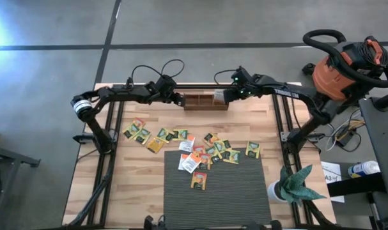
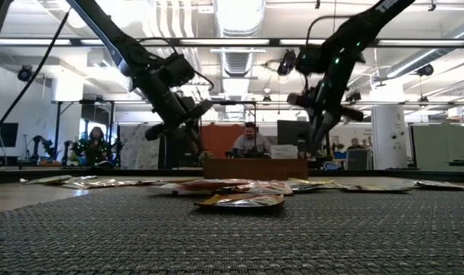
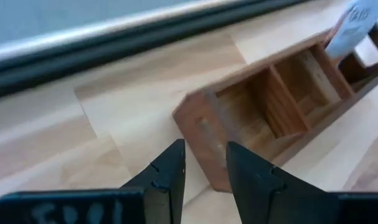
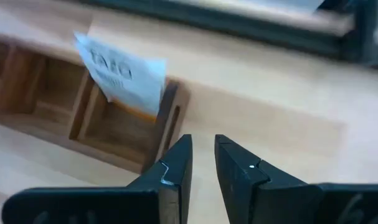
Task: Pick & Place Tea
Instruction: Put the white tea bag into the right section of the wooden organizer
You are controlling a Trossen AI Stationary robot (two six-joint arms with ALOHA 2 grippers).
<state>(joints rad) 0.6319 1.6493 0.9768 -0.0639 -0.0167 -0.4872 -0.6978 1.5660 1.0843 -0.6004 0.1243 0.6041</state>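
A brown wooden tray (image 1: 206, 100) with three compartments stands at the table's far edge. A white tea sachet (image 4: 123, 71) stands tilted in the tray's right end compartment, sticking up above the wall. Several more tea sachets (image 1: 194, 150), yellow-green, orange and white, lie flat across the middle of the table. My left gripper (image 3: 205, 155) hovers above the tray's left end, open and empty. My right gripper (image 4: 202, 144) hovers above the tray's right end, with a narrow gap between its fingers and nothing in it.
A grey ribbed mat (image 1: 232, 191) covers the near middle of the table, with several sachets (image 1: 198, 181) on it. A potted plant (image 1: 296, 185) stands at the near right corner. An orange vacuum cleaner (image 1: 344, 67) stands off the table's right side. A person (image 2: 251, 141) sits beyond the far edge.
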